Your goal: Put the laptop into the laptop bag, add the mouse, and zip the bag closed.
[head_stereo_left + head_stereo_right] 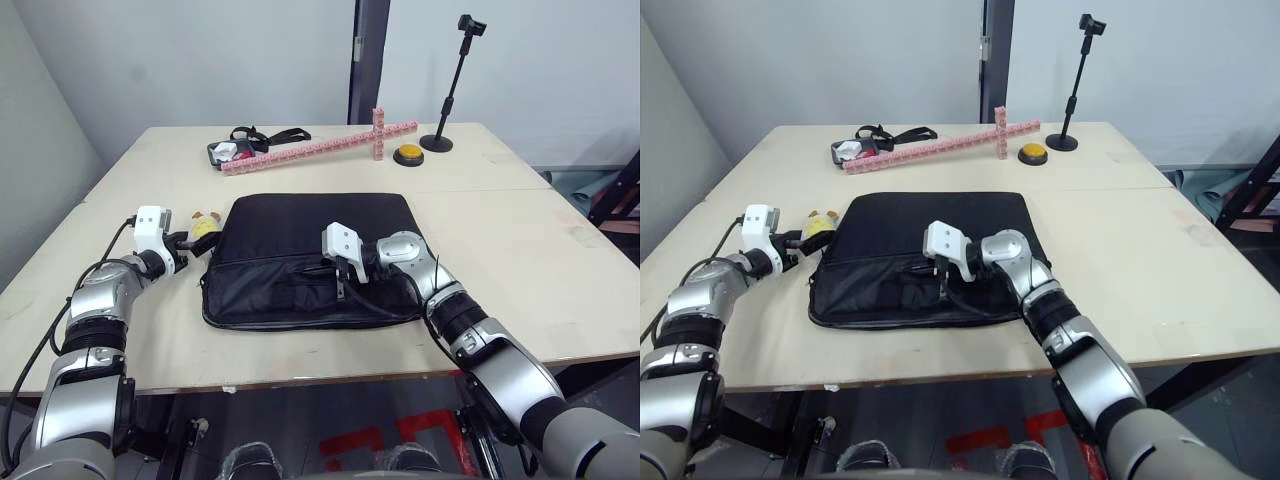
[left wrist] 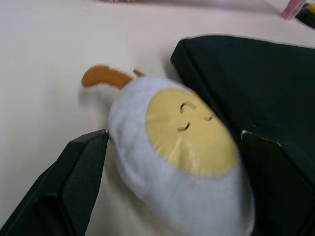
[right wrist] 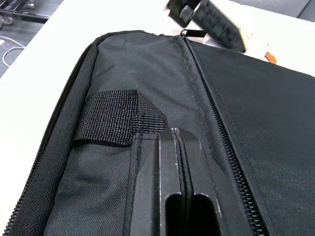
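The laptop bag (image 1: 305, 258) lies flat on the pale table (image 1: 560, 260), its long near edge facing the robot and its zipper line running across the front panel. The right gripper (image 1: 342, 287) rests on the bag's near half, at about 5 o'clock from the bag's centre. In the right wrist view its two black fingers (image 3: 170, 187) are pressed together with no gap, lying on the fabric just beside a woven strap tab (image 3: 115, 118) and close to the zipper (image 3: 216, 123); nothing can be seen pinched between them.

At about 9 o'clock from the bag's centre, just off its left edge, the left gripper (image 1: 190, 242) stands spread wide. The left wrist view shows its fingers (image 2: 74, 182) on either side of a white plush egg toy (image 2: 182, 162) with a yellow face, which leans against the bag's corner; whether the pads touch the toy cannot be told.

Farther back, at roughly 12 o'clock from the bag, a long pink block bar (image 1: 320, 147) lies slanted across the table, with a short upright piece near its right end. Just left of it sits a small dark item with black straps (image 1: 250, 142). At about 1 o'clock sit a yellow button (image 1: 408, 154) and a black stand (image 1: 450, 90) with a round base.
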Robot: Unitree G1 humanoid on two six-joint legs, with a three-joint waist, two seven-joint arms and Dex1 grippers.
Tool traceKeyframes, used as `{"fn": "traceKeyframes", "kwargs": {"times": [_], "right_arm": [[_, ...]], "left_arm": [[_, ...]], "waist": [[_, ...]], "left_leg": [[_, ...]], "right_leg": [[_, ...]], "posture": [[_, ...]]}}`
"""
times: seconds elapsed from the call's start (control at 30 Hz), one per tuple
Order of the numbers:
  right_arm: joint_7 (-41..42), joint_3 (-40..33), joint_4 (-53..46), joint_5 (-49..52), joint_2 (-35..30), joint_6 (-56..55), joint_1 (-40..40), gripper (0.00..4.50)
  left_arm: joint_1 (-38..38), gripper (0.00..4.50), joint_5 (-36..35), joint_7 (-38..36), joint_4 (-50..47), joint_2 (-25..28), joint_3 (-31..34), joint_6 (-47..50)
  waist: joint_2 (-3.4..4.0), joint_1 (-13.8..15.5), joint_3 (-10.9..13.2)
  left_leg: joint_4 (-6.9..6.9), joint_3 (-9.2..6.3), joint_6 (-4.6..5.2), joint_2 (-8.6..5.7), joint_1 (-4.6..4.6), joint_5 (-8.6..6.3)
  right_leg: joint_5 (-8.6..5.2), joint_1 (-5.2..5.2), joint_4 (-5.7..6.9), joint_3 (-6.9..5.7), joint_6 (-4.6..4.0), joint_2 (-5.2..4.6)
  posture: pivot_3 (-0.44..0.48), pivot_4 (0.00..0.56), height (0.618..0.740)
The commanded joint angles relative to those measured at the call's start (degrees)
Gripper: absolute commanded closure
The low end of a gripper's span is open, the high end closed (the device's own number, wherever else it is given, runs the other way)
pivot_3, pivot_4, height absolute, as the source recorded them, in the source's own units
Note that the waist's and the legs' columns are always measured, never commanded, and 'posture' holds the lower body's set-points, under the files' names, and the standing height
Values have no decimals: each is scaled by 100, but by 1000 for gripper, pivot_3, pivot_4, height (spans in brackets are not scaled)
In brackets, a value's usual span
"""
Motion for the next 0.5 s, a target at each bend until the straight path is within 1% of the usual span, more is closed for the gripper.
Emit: {"fn": "traceKeyframes", "kwargs": {"times": [0.03,0.27,0.33,0.37,0.4,0.5], "right_arm": [[-18,16,18,-116,-89,222,178,4500],[-5,1,30,-141,-107,373,188,4500],[-19,14,134,-187,-116,362,145,4500],[-29,17,175,-203,-118,362,126,4500],[-34,18,226,-213,-114,363,100,4500],[-51,32,344,-243,-98,348,34,4500]], "left_arm": [[-203,840,84,-76,159,40,19,-234],[-38,3374,-24,-180,-14,109,152,-335],[92,4052,-164,-168,-314,120,288,-272],[146,4319,-215,-157,-440,126,341,-237],[263,4484,-300,-196,-694,147,419,-215],[557,4484,-513,-302,-1316,191,572,-75]], "waist": [[0,13,0],[1,31,1],[1,25,1],[1,25,1],[1,24,1],[2,19,1]], "left_leg": [[-1,0,0,0,1,0],[-6,0,-2,0,2,-1],[-7,1,-2,0,2,-1],[-8,1,-2,0,1,-1],[-9,1,-2,0,1,-1],[-12,1,-3,0,1,-2]], "right_leg": [[0,0,0,0,0,0],[0,0,-1,0,0,0],[0,-1,-3,0,0,0],[0,0,-5,0,0,0],[0,-1,-6,-1,0,0],[0,-1,-8,-1,0,0]], "posture": [[0,150,740],[0,150,740],[0,150,740],[0,150,740],[0,150,740],[0,150,740]]}}
